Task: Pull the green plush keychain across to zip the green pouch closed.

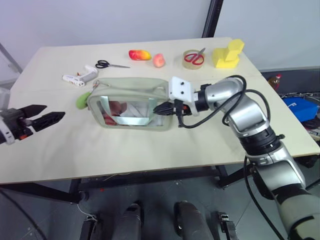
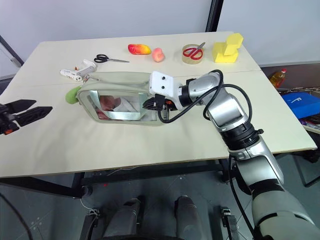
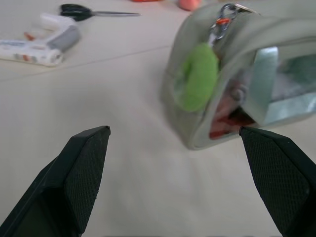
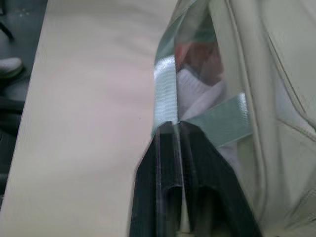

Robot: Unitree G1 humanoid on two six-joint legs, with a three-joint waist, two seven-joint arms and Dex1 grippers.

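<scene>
Pouch (image 1: pixel 131 102) lying near table (image 1: pixel 150 150) centre, clear window facing the near edge, long axis running left to right. Keychain (image 1: pixel 81 100) hanging at the pouch's left end from the zipper pull, resting against the end wall above the tabletop.

Right gripper (image 1: pixel 161 108) pressed together, fingers meeting with no gap, tips against the right end of the pouch at the window's edge band. Whether fabric is pinched between the tips: cannot tell. Cable looping from the wrist above the table just right of the pouch.

Left gripper (image 1: pixel 47 114) spread wide, hovering left of the pouch and apart from it, above the left part of the table, pointing toward the keychain. Bare tabletop between its fingertips (image 3: pixel 89 163) and the keychain.

Broad bare strip between pouch and near table edge. Behind the pouch, toward the far edge: white tool (image 1: pixel 80 77), black scissors (image 1: pixel 111 64), toy fruit (image 1: pixel 139 54), peach (image 1: pixel 159 60), tape roll (image 1: pixel 192 59) with red scissors (image 1: pixel 196 57) on top, yellow block (image 1: pixel 228 53) at the far right corner. White tool just behind the keychain end; the rest well apart from the pouch.
</scene>
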